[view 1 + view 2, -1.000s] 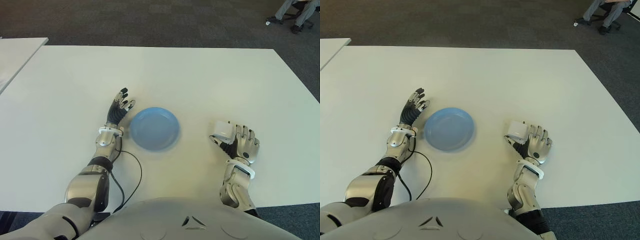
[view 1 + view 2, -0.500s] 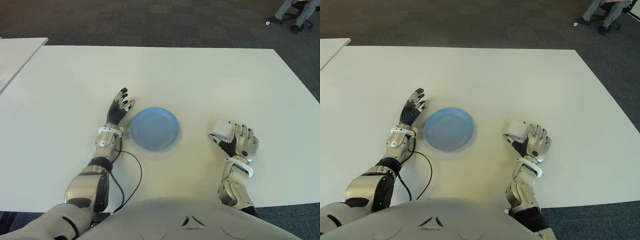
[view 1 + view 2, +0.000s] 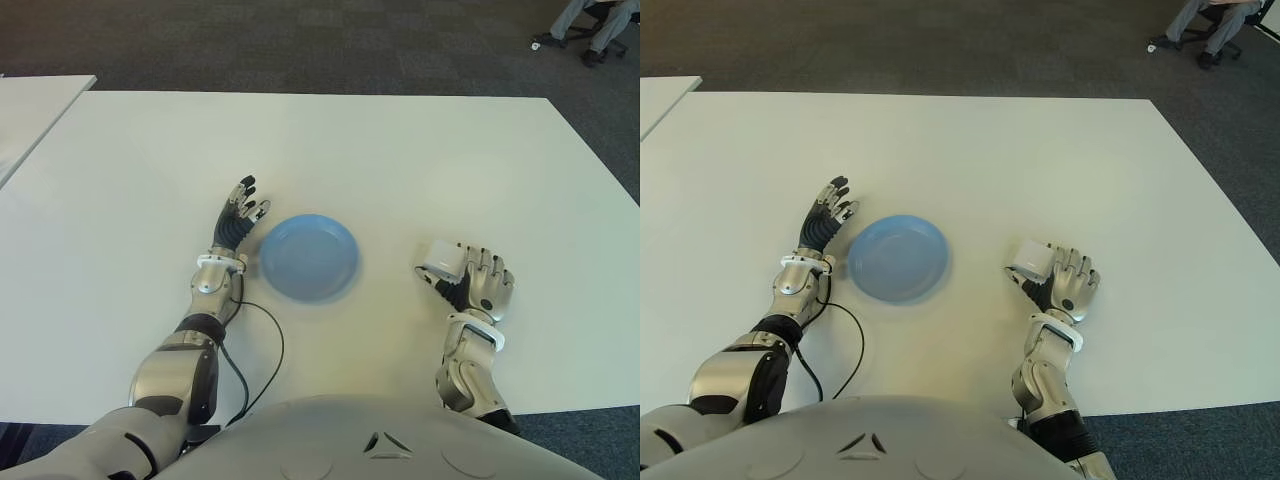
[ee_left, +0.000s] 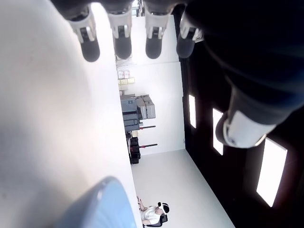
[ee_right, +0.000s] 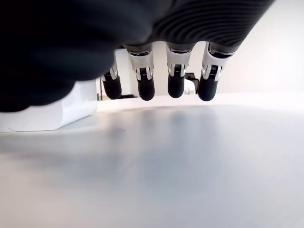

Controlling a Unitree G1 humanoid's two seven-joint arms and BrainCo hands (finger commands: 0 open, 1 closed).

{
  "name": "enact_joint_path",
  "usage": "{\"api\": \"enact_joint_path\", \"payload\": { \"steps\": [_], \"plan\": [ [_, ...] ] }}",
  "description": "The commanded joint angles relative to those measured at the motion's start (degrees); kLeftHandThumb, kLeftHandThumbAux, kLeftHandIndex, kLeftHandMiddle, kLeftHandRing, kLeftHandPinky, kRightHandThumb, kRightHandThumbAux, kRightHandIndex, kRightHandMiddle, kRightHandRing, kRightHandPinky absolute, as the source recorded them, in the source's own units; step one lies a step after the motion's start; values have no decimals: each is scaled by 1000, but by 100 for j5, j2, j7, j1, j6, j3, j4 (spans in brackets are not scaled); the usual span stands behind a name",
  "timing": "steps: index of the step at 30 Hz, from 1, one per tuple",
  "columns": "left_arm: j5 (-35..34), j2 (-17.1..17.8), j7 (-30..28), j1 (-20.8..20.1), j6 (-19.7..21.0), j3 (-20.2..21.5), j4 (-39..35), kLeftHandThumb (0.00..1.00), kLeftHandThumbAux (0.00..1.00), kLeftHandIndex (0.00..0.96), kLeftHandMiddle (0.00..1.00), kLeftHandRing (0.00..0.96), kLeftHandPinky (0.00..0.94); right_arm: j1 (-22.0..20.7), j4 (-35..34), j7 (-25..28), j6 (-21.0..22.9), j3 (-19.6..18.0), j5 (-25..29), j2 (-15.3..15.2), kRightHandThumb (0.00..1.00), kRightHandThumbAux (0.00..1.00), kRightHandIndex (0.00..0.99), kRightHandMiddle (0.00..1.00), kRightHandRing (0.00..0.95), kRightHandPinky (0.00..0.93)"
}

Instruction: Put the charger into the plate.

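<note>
A white table [image 3: 400, 150] carries a blue plate [image 3: 308, 257], which sits near its middle and holds nothing. The white charger [image 3: 441, 260] lies on the tabletop well to the right of the plate, just beside the right hand [image 3: 478, 283] — on the hand's thumb side. In the right wrist view the fingers [image 5: 145, 85] hang straight down over the surface, loosely extended, and nothing is gripped; the charger shows next to the thumb, and whether the two touch cannot be told. The left hand [image 3: 238, 218] shows just left of the plate, its fingers stretched out and slightly spread — holding nothing. A black cable [image 3: 262, 350] loops beside the left forearm.
</note>
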Motion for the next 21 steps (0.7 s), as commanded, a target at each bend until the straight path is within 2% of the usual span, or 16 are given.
{"api": "enact_joint_path", "payload": {
  "steps": [1, 13, 15, 19, 21],
  "plan": [
    [5, -78, -112, 503, 331, -51, 315, 187, 585, 8, 50, 61, 109, 93, 108, 152, -179, 174, 190, 50, 191, 217, 0, 4, 30, 101],
    [-32, -83, -201, 507, 309, -23, 319, 198, 569, 10, 50, 64, 113, 131, 69, -144, -618, 140, 327, -66, 196, 222, 0, 0, 15, 73],
    [-38, -88, -216, 501, 310, -20, 322, 201, 570, 11, 51, 64, 115, 130, 83, -231, -709, 116, 376, -82, 205, 229, 0, 0, 21, 114],
    [-52, -88, -258, 496, 323, -16, 325, 203, 567, 12, 50, 64, 112, 139, 185, -813, -1135, 8, 556, -103, 221, 244, 0, 12, 52, 183],
    [-57, -88, -269, 495, 326, -15, 326, 203, 564, 13, 50, 64, 114, 134, 244, -1004, -1281, -30, 617, -109, 236, 252, 31, 49, 95, 229]
  ]
}}
